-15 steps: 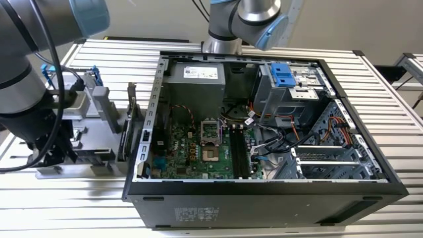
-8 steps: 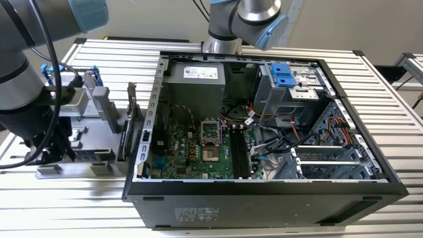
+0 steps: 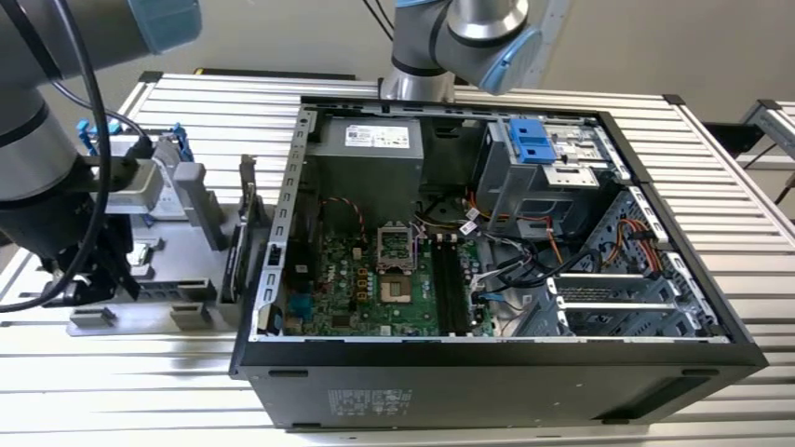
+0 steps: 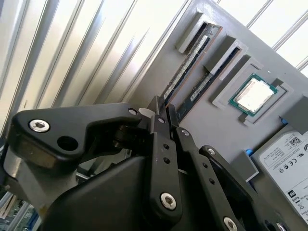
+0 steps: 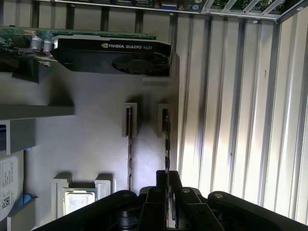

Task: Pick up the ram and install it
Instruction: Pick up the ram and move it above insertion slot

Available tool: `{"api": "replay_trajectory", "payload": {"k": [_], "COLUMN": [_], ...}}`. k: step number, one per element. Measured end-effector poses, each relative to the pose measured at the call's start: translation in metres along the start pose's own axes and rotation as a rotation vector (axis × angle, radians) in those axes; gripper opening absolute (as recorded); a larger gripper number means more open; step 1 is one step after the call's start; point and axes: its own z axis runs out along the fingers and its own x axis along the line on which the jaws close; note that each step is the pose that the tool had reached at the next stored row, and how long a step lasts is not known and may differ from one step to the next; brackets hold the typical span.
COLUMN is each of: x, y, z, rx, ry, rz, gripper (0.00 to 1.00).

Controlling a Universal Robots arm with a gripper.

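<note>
The ram (image 4: 185,77) is a thin dark stick held on edge above a slot of the grey holder plate (image 4: 211,125). In the first wrist view the ram (image 5: 166,139) runs straight out from between my fingers. My gripper (image 4: 162,109) (image 5: 168,179) is shut on one end of it, with the black fingertips (image 4: 154,107) pressed against both faces. The stick is lifted out of its slot. A second stick (image 4: 208,81) rests in the neighbouring slot. In the exterior view the long black motherboard slots (image 3: 445,284) lie inside the open computer case (image 3: 286,233).
The holder plate (image 3: 186,256) lies to the exterior view's left of the case and also carries a processor chip (image 4: 252,94), a silver-labelled hard drive (image 4: 288,154) and a large expansion card (image 5: 110,55). Cables (image 3: 522,270) cross the case near the slots. A ribbed metal table (image 3: 522,93) lies underneath.
</note>
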Motion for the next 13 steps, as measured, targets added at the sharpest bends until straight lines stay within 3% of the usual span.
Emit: {"api": "replay_trajectory", "payload": {"k": [13], "x": [-0.0004], "y": [0.0003], "z": [-0.0178], "rx": [0.0], "ry": [0.0], "rz": [0.001], "gripper": [0.0]}}
